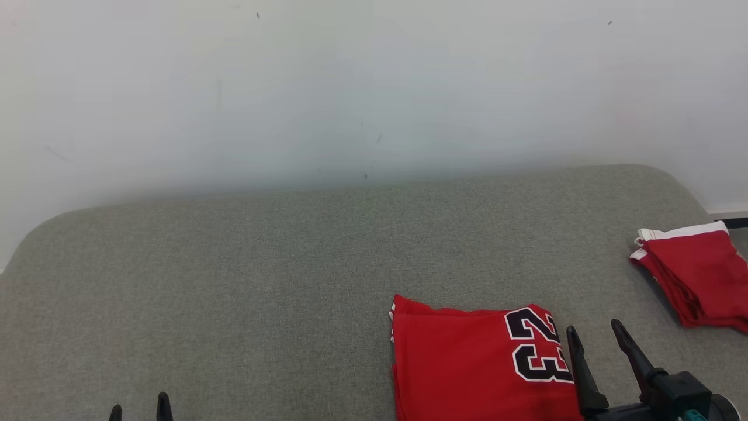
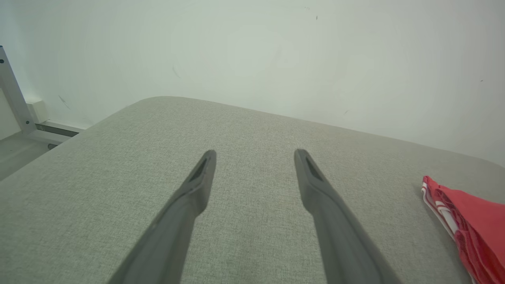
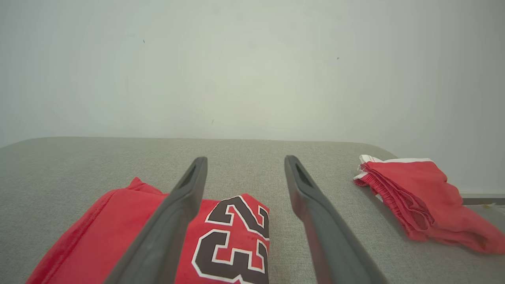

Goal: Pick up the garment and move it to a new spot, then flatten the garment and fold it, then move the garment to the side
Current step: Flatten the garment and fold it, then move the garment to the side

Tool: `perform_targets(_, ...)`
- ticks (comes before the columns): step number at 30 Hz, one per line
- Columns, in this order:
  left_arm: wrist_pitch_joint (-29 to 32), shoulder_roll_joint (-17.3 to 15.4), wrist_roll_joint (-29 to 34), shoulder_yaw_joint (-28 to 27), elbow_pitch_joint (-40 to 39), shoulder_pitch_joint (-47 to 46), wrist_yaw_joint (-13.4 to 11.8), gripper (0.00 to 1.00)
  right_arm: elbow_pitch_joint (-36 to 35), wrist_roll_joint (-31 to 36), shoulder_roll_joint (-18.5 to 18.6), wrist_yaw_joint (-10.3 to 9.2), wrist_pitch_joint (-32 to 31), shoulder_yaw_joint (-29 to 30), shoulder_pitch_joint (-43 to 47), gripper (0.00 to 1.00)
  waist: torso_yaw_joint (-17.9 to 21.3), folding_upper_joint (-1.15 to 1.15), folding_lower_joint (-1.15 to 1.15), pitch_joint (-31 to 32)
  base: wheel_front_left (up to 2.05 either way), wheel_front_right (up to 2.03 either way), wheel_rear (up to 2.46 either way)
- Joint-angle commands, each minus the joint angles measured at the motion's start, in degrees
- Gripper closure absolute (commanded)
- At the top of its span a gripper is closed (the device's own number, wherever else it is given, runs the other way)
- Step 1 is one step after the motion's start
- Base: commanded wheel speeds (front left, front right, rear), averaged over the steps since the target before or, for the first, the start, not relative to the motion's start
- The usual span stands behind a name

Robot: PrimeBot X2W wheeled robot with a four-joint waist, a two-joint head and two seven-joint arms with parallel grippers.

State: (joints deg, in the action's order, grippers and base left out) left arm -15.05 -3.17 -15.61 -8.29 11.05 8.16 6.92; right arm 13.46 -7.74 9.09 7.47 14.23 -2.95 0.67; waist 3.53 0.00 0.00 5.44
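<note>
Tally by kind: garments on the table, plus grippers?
Jersey: 1
Shorts: 1
Grippers: 2 (left gripper, right gripper, both open)
Total: 4

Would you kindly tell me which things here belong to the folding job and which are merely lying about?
Job in hand: the folded red jersey numbered 23; the open right gripper by its right edge; the open left gripper; the grey padded surface.

Lying about: the folded red shorts at the far right; the white metal frame by the wall.
</note>
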Motion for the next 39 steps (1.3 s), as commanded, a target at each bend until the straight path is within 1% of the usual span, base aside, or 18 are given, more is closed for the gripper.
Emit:
perform_targets(1,-0.1,0.2,0.9,-0.2,0.1,0.5,0.2,0.00,0.2,-0.4,-0.1,-0.02,0.4,0.1,-0.5,0.00,0.0,0.00,0.00,0.0,0.00,0.00,0.00)
perform_targets(11,-0.1,0.3,1.0,-0.3,0.7,0.2,0.6,0.00,1.3,0.2,-1.2,-0.02,0.6,0.1,-0.8,0.00,0.1,0.00,0.00,-0.2,0.00,0.00,0.00)
perform_targets(25,-0.1,0.3,0.8,0.3,1.2,-0.4,0.6,0.00,2.0,0.1,-2.3,-0.02,0.8,1.4,-0.8,0.00,-0.5,0.00,0.00,-0.6,0.00,0.00,0.00)
perform_targets(28,-0.1,0.3,0.8,0.2,1.1,0.0,0.6,0.00,1.7,-0.9,-2.6,-0.02,-1.1,2.8,-1.7,0.00,-0.4,0.00,0.00,-0.6,0.00,0.00,0.00)
perform_targets(29,-0.1,0.3,0.8,0.2,1.0,0.1,0.6,0.00,1.8,-1.3,-2.7,-0.02,-2.6,3.1,-1.9,0.00,-0.3,0.00,0.00,-0.6,0.00,0.00,0.00)
perform_targets(31,-0.1,0.3,0.7,0.0,1.0,0.3,0.6,0.00,2.4,-2.1,-2.1,-0.02,-8.1,2.7,-2.7,0.00,-0.2,0.00,0.00,-0.6,0.00,0.00,0.00)
perform_targets(33,-0.1,0.3,0.5,0.0,1.1,0.3,0.6,0.00,3.1,-3.0,-0.9,-0.02,-16.2,3.0,-3.6,0.00,-0.1,0.00,0.00,-0.6,0.00,0.00,0.00)
perform_targets(35,-0.1,0.3,0.2,0.1,1.2,0.3,0.6,0.00,3.7,-3.9,-0.4,-0.02,-25.0,3.8,-4.8,0.00,0.0,0.00,0.00,-0.7,0.00,0.00,0.00)
perform_targets(37,-0.1,0.3,0.1,0.2,1.3,0.1,0.6,0.00,2.3,-5.0,0.2,0.03,-30.8,3.7,-6.9,0.00,-0.1,0.00,0.00,-0.8,0.00,0.00,0.00)
perform_targets(39,-0.1,0.3,0.1,0.5,1.4,-0.4,0.6,0.00,2.3,-6.9,0.6,0.03,-36.6,3.6,-7.4,0.00,-0.3,0.00,0.00,-1.0,0.00,0.00,0.00)
